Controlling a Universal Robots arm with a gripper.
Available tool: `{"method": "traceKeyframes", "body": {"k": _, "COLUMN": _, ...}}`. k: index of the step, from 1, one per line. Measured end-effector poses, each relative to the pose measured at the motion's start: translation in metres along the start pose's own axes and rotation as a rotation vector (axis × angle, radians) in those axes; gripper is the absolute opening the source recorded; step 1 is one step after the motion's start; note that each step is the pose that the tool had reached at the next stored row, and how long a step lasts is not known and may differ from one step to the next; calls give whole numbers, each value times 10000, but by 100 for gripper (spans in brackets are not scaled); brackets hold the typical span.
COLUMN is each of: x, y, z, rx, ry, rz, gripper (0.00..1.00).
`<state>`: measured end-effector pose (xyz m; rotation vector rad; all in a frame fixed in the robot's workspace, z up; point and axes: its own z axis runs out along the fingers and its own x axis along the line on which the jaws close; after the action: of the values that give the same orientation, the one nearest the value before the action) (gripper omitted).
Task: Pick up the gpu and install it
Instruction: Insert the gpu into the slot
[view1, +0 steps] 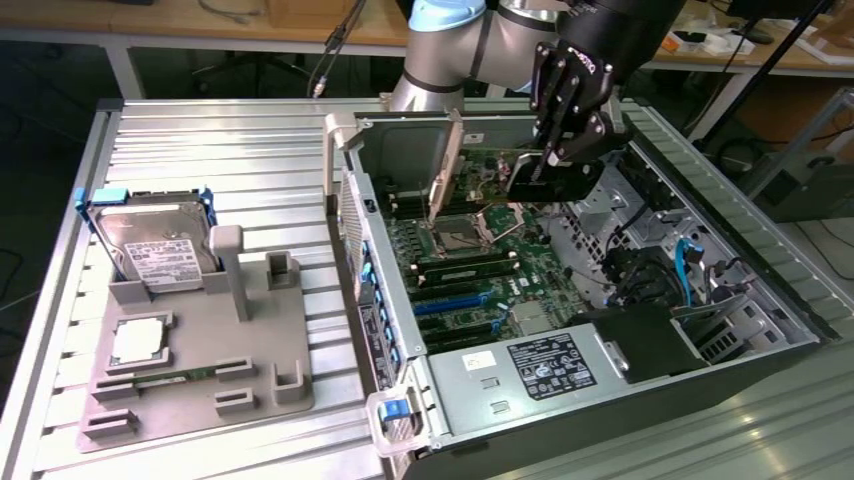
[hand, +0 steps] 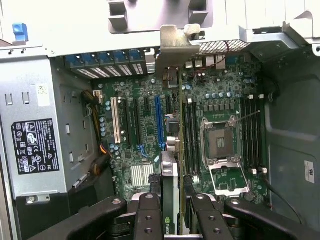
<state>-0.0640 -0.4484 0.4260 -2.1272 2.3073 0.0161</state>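
I see claw (view1: 577, 150) pinching gpu (view1: 545, 180) tight. Card stands on edge, up over green board (view1: 541, 262), inside open computer case (view1: 400, 140).

- Your arm (view1: 441, 60) comes in from the top of the exterior view, its wrist bent down.
- Your gripper (view1: 558, 160) points downward, slightly tilted.
- Its fingers (hand: 149, 215) are clamped on the gpu (hand: 170, 175), one on each face.
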Motion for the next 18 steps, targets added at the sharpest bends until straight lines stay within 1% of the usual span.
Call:
{"method": "traceKeyframes", "body": {"k": 6, "x": 0, "y": 0, "z": 0, "rx": 0, "ry": 0, "rz": -28, "gripper": 27}}
{"method": "traceKeyframes", "body": {"k": 10, "x": 0, "y": 0, "z": 13, "rx": -4, "ry": 6, "rz": -334, "gripper": 27}}
{"method": "traceKeyframes", "body": {"k": 14, "x": 0, "y": 0, "z": 15, "rx": -3, "ry": 8, "rz": -358, "gripper": 27}}
{"method": "traceKeyframes", "body": {"k": 18, "x": 0, "y": -1, "z": 68, "rx": -3, "ry": 8, "rz": -358, "gripper": 27}}
